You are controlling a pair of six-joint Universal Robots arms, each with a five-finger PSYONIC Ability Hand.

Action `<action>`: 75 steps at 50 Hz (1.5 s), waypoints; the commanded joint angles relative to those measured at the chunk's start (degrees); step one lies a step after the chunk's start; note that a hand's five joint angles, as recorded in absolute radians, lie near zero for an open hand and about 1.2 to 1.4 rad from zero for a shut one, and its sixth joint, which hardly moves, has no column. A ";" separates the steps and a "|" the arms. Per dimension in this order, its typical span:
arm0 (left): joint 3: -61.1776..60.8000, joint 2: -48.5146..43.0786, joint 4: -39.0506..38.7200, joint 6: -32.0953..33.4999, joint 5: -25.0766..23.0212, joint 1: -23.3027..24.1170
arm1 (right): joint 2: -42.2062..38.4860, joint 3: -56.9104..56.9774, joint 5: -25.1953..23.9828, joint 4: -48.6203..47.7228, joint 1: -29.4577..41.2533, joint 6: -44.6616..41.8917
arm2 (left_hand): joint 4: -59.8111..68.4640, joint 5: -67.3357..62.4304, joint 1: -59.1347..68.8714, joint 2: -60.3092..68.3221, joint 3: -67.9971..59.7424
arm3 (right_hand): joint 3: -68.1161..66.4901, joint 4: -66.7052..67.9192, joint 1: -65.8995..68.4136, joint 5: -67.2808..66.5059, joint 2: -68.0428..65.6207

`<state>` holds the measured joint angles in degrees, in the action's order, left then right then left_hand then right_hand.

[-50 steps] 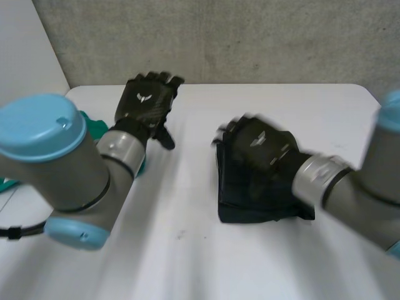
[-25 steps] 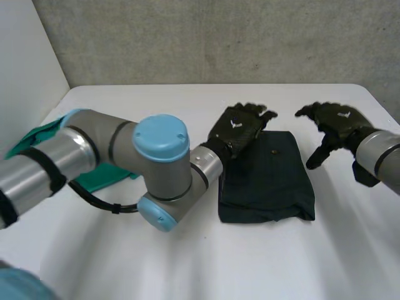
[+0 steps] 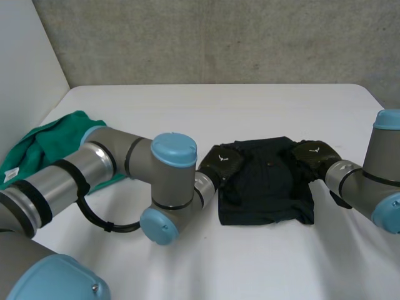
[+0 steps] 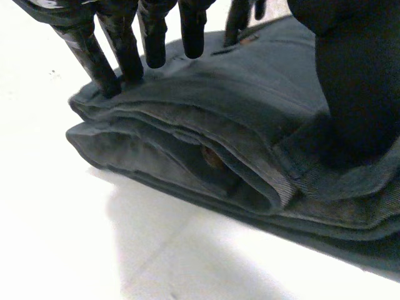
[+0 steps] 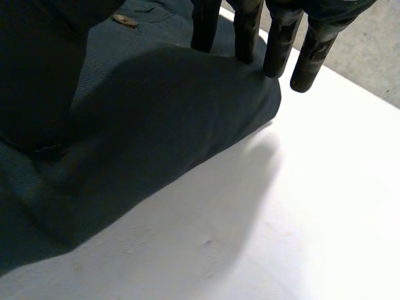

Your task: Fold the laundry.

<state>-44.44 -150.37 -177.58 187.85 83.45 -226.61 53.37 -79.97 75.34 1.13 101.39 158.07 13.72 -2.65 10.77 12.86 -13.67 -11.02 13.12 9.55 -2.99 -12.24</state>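
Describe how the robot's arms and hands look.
The left arm and right arm are thick grey tubes with round light-blue caps at the joints; the left carries black bands. The left hand and right hand are black, each with a small white emblem on its back. Their fingers are slim dark rods.

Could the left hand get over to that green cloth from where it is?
Probably yes. The green cloth lies on the left arm's own side, with no other thing between it and the left hand. That hand first has to leave the dark folded garment, where its straight fingers press.
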 commanded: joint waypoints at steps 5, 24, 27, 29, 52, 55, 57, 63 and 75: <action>-9.50 15.16 -1.01 0.41 -0.57 -1.64 | 9.64 -1.41 0.95 -3.14 -0.23 0.66 | 0.02 -1.10 2.98 0.89 -0.07 | 1.02 -3.12 0.45 2.99 2.24; -32.55 44.98 0.74 -0.29 -10.84 -6.74 | 20.54 -17.66 5.27 0.10 -3.39 22.20 | -3.34 2.27 -0.39 -2.48 3.29 | 1.02 -3.12 0.45 2.99 2.24; -36.50 47.53 3.28 -0.29 -15.23 -8.06 | 20.37 -20.92 2.19 -0.25 -3.75 23.25 | -3.51 2.44 -0.56 -2.65 3.46 | 1.02 -3.12 0.45 2.99 2.24; -37.91 48.15 4.34 -0.38 -17.00 -8.15 | 20.10 -23.03 0.78 -1.47 -3.83 24.57 | -3.51 2.44 -0.56 -2.65 3.46 | 1.02 -3.12 0.45 2.99 2.24; -41.34 50.35 8.30 -1.08 -18.94 -10.61 | 8.59 -20.14 2.45 -16.15 -0.58 29.41 | -3.68 2.60 -0.73 -2.82 3.63 | -24.08 21.98 25.55 -22.11 -22.86; -41.61 50.44 8.21 -1.08 -18.94 -10.61 | 8.42 -18.74 2.45 -17.82 -0.49 29.41 | -3.68 2.60 -0.73 -2.82 3.63 | -49.07 46.96 50.53 -47.09 -47.85; -41.70 50.53 8.21 -1.08 -18.94 -10.61 | 7.63 -17.86 2.27 -18.61 -0.49 29.41 | -3.68 2.60 -0.73 -2.82 3.63 | -57.57 55.46 59.03 -55.59 -56.35; -41.96 50.53 8.12 -1.17 -18.94 -10.87 | 2.44 -11.97 2.45 -17.13 -0.32 28.88 | -3.68 2.60 -0.73 -2.82 3.63 | -68.98 66.88 70.45 -67.01 -67.76; -43.19 51.49 7.86 -1.17 -19.03 -12.02 | -2.13 -2.48 2.80 -13.08 -0.58 15.79 | -3.68 2.60 -0.73 -2.82 3.63 | -68.98 66.88 70.45 -67.01 -67.76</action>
<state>-87.21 -99.13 -169.52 186.68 64.50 -238.09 53.91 -88.24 77.70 -13.52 101.02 181.04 11.77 -2.46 10.57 11.78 -12.09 -67.30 67.96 55.51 -52.66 -67.28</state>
